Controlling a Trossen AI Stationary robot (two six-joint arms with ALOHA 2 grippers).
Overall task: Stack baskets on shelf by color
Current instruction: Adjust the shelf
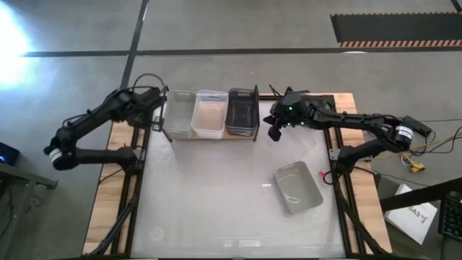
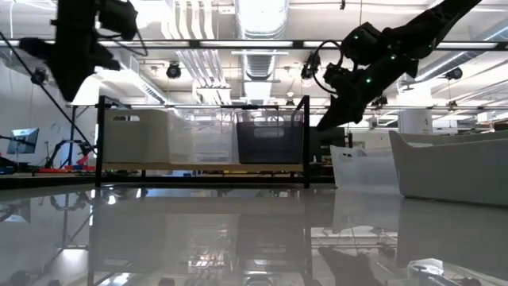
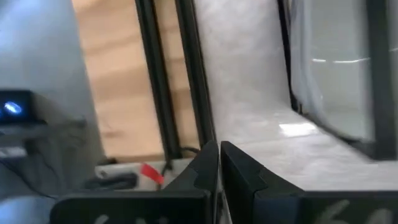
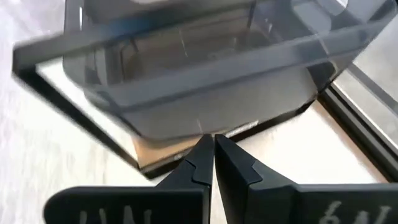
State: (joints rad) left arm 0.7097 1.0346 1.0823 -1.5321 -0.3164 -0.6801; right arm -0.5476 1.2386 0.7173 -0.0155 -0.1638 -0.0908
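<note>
Sitting side by side on the shelf (image 1: 209, 136) at the tabletop's (image 1: 216, 195) far edge are three baskets: a whitish basket (image 1: 178, 113), a clear basket (image 1: 210, 113) and a dark grey basket (image 1: 242, 111). A fourth, light grey basket (image 1: 297, 187) lies alone near the right edge. The right gripper (image 1: 275, 128) hangs just beside the dark one's right end, fingers pressed together on nothing, while the left gripper (image 1: 156, 115), likewise closed and empty, sits off the shelf's left end.
</note>
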